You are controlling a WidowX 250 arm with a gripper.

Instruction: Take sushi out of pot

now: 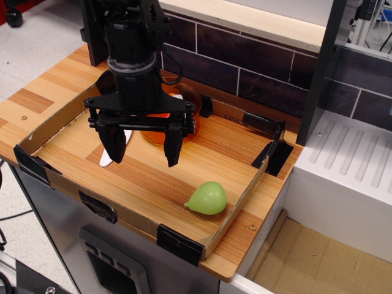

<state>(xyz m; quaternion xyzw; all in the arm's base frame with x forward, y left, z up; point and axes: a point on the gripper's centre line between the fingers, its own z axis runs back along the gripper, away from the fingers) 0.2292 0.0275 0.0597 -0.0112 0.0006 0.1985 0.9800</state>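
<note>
- One gripper, black, hanging over the bench; two fingers spread wide, nothing between them.
- One pot, translucent orange, behind the gripper and mostly hidden by it (only the right rim and part of the front wall show).
- Sushi: cannot make it out for sure; a bright orange-red glow shows behind the gripper bar at the pot, with a bit of white at the pot's rim, maybe the piece.
- One green pear toy, on the bench well in front and right of the pot, near the cardboard wall.
- One white blade-like thing left-front of the pot, half covered by the left finger (handle not visible).
</note>
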